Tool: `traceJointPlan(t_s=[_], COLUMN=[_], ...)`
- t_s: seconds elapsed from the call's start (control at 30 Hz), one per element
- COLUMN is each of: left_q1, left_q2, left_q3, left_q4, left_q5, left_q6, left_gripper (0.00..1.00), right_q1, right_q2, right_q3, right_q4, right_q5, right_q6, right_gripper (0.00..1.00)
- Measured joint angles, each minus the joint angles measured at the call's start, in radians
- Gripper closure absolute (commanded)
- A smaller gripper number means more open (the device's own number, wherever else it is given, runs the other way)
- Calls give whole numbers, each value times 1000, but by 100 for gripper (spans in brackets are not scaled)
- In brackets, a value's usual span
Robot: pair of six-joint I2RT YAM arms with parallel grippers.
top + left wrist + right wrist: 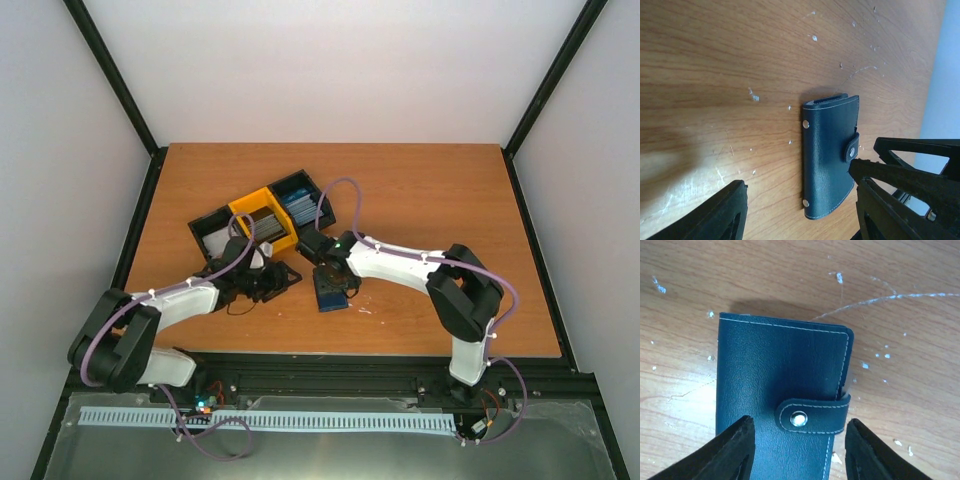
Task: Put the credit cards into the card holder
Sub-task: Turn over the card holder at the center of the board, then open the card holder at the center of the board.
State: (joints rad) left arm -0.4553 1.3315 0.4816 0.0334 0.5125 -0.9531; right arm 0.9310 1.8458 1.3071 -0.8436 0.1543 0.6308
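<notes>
At the near edge of the wooden table (430, 200), two arms bolted side by side, both bent inward toward the middle. Just beyond them, flat on the bare wood, the card holder (331, 291): dark navy, folded shut, snap tab (812, 416) fastened across the front, pale stitching along the edges.

Directly above it, the right gripper (328, 270), pointed downward, jaws partly spread and astride the card holder. In the right wrist view, one of its black fingers (735, 450) over the holder's left part, the other just past the end of the tab. No clamp on the leather to be seen.

Just to the left, low over the table, the left gripper (275, 282), likewise partly spread. In the left wrist view, the holder between the two jaws, well apart from one and close against the other beside the tab. Touching or not, impossible to tell.

Around the holder, small white flecks (755, 96) and thin scratches in the wood.

Farther back, in a slanted row and touching side to side, three open bins: a black bin (203, 228), a yellow bin (241, 210) in the middle, and a second black bin (300, 182) farthest off. Inside the yellow one and the far one, stacked flat things, too small to name.
</notes>
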Motion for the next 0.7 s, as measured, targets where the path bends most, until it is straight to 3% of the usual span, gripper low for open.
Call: traceJointPlan(t_s=[0.43, 0.7], left_q1=[-32, -63], left_q2=[121, 155], left_q3=[35, 47], left_q4=[58, 79], left_q5=[34, 33], left_q6=[2, 2], left_gripper=[39, 41], right_q1=[1, 1], right_q2=[46, 46], right_q3=[4, -14], right_q4=[27, 40], right_q5=[-1, 0], right_q6=[0, 5], right_gripper=[69, 88])
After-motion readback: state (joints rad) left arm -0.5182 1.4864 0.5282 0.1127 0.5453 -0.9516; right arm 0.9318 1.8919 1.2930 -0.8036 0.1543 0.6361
